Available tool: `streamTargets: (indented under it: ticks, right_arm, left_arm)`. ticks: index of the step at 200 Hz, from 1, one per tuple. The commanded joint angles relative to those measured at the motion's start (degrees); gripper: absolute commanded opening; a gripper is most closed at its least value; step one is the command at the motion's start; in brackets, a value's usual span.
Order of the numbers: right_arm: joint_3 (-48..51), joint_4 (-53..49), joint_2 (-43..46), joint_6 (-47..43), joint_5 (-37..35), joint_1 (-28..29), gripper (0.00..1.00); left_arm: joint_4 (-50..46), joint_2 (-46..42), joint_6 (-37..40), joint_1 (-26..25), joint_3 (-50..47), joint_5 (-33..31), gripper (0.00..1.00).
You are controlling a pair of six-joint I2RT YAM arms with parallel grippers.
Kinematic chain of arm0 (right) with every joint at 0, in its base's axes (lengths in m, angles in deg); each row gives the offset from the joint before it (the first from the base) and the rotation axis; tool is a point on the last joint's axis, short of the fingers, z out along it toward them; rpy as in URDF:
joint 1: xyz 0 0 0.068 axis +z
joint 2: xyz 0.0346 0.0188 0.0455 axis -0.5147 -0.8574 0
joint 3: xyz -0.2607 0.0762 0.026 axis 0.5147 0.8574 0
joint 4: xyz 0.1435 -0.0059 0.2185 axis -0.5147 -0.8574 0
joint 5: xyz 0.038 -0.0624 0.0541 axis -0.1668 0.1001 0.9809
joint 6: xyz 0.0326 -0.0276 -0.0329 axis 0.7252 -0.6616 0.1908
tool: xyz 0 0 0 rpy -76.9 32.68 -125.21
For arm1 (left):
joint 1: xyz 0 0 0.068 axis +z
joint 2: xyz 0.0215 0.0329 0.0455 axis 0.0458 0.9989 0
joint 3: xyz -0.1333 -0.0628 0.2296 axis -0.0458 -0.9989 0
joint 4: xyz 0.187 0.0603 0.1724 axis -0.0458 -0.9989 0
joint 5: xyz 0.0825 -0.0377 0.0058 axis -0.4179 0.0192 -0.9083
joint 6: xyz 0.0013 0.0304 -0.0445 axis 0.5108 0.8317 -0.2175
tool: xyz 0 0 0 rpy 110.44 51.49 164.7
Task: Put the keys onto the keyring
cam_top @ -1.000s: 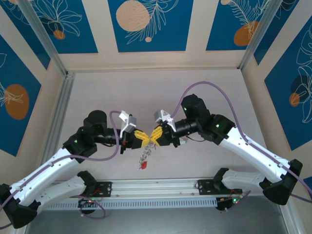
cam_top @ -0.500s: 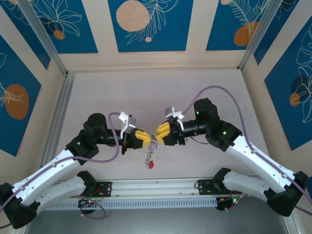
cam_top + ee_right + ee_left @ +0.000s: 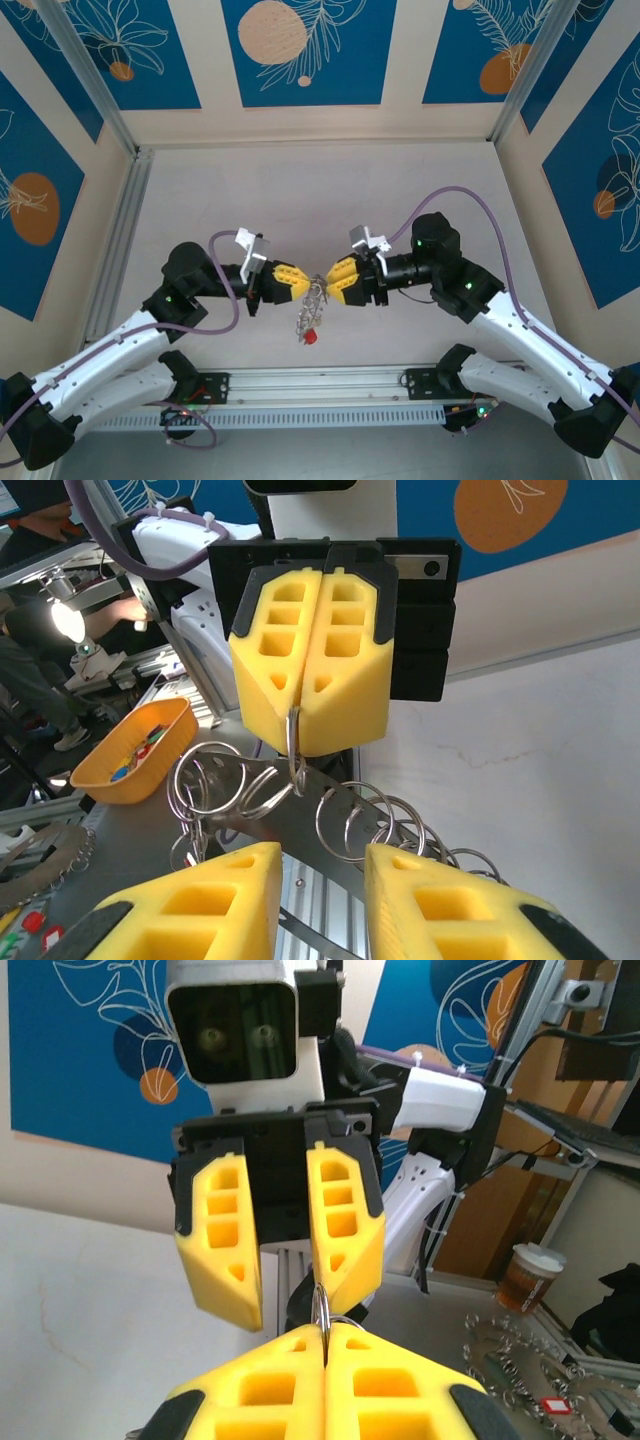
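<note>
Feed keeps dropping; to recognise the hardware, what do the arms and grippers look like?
The left arm and right arm match: white links, black joints, looping purple cables, small green lights. The left gripper and right gripper have blocky yellow fingers with square pockets on black mounts.

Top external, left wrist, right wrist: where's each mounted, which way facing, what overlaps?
Top external: above and behind the bases, looking down at the table; both arms show, left gripper and right gripper tip to tip, keyring between.
Left wrist: on the left arm, facing the right gripper; own jaws shut on the keyring.
Right wrist: on the right arm, facing the left gripper; own jaws apart.
Shared: all three show the keyring.
</note>
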Motion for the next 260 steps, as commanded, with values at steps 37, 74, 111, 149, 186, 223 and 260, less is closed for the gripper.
streamTargets:
  ticks: [37, 74, 111, 149, 186, 223, 260]
  right_arm:
    - [0.22, 7.73, -1.53, 1.8, 1.89, 2.74, 0.25]
    - [0.13, 8.94, -1.92, 1.71, 0.78, 3.75, 0.25]
    - [-0.22, 10.35, -3.06, 1.56, 0.24, 4.37, 0.22]
    - [-0.85, 10.87, -3.45, 1.27, -1.04, 4.56, 0.2]
    - [-0.62, 11.85, -2.68, 1.39, -3.1, 4.59, 0.0]
    - [-2.92, 6.08, -2.28, -1.57, -5.19, 4.44, 0.0]
    - [-7.38, -7.28, -2.52, -7.47, -10.59, 4.78, 0.0]
  left_arm:
    - [8.46, 0.65, -3.16, -0.54, -0.2, 2.13, 0.0]
    - [9.06, 1.33, -3.23, -0.56, -0.21, 2.36, 0.0]
    - [8.83, 1.62, -3.34, -0.55, -0.26, 2.24, 0.0]
    - [7.91, 1.45, -2.6, -0.54, -0.34, 1.87, 0.0]
    - [5.35, 1.45, -1.08, -0.62, -0.21, 1.32, 0.0]
    - [-3.63, 1.07, 3.85, -0.71, 1.26, -1.64, 0.0]
    - [-20.18, -1.53, 12.75, -1.06, 5.71, -7.95, 0.1]
